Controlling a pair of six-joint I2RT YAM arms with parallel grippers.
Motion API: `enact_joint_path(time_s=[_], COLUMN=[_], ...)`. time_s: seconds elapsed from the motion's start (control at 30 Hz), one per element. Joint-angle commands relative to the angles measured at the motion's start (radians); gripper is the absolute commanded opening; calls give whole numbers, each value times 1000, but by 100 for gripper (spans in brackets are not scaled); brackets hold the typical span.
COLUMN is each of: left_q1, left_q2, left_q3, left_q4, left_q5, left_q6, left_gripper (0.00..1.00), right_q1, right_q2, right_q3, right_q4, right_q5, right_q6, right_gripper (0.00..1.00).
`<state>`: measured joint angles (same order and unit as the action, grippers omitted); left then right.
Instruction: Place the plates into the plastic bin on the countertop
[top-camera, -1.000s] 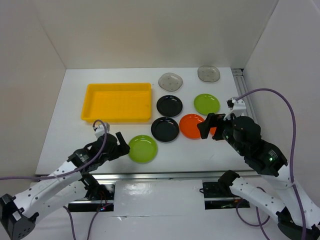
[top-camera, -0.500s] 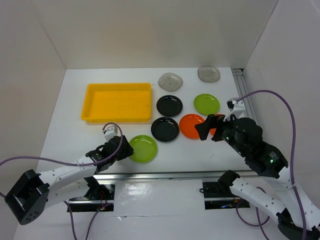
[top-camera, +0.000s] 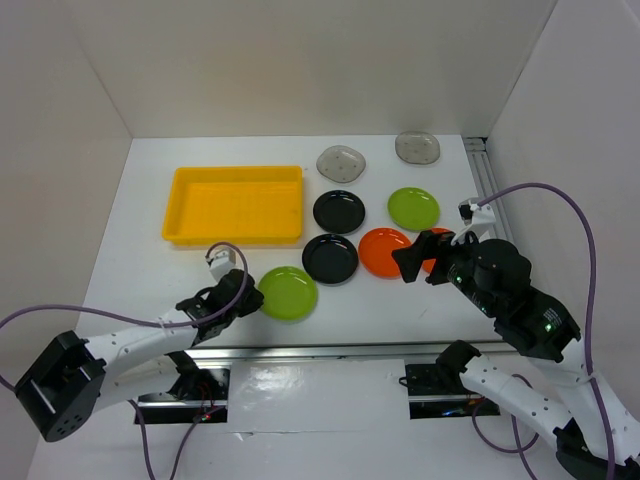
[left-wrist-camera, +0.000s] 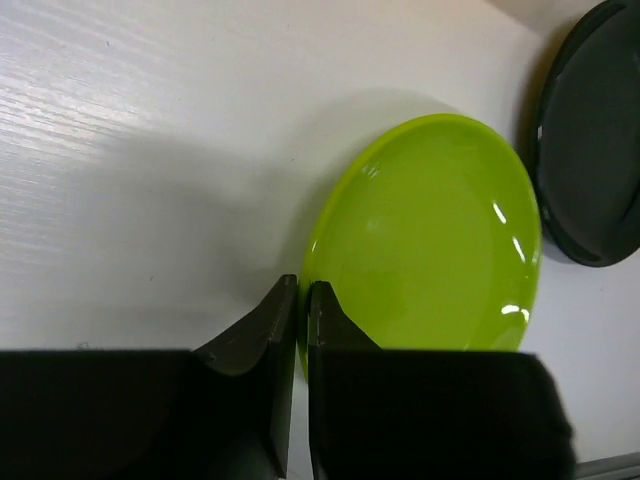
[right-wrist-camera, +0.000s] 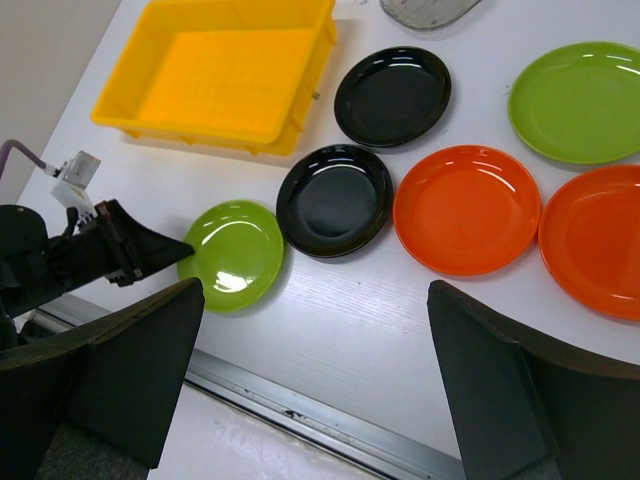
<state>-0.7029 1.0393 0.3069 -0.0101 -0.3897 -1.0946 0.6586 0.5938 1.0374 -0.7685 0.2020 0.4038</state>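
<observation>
Lime-green plate (left-wrist-camera: 430, 240) is pinched at its rim by the nearly closed left gripper (left-wrist-camera: 300, 300) (right gripper (right-wrist-camera: 315, 300) gaping, empty); a level lift toward the plastic bin (top-camera: 232, 240) is advised.

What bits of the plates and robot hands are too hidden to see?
- Left wrist view: the left hand covers the near rim of the lime-green plate, so a pinch cannot be confirmed.
- Right wrist view: the grey plate is cut by the top edge, one orange plate by the right edge.
</observation>
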Motion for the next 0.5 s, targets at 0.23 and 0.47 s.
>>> enact_joint_path(time_s=[0.23, 0.47], left_q1=[12, 54], left_q2=[-251, -107], left_q3=[237, 610], left_q4=[-370, -418], left_q5=[-84, -224], left_q6=[19, 78], left_gripper=[0, 0], right_q1=[6, 6], right_q2=[-6, -6], right_q3=[-7, 3], right_q4=[40, 49], right_q5=[7, -2], right_q6=[6, 6], right_gripper=[100, 100])
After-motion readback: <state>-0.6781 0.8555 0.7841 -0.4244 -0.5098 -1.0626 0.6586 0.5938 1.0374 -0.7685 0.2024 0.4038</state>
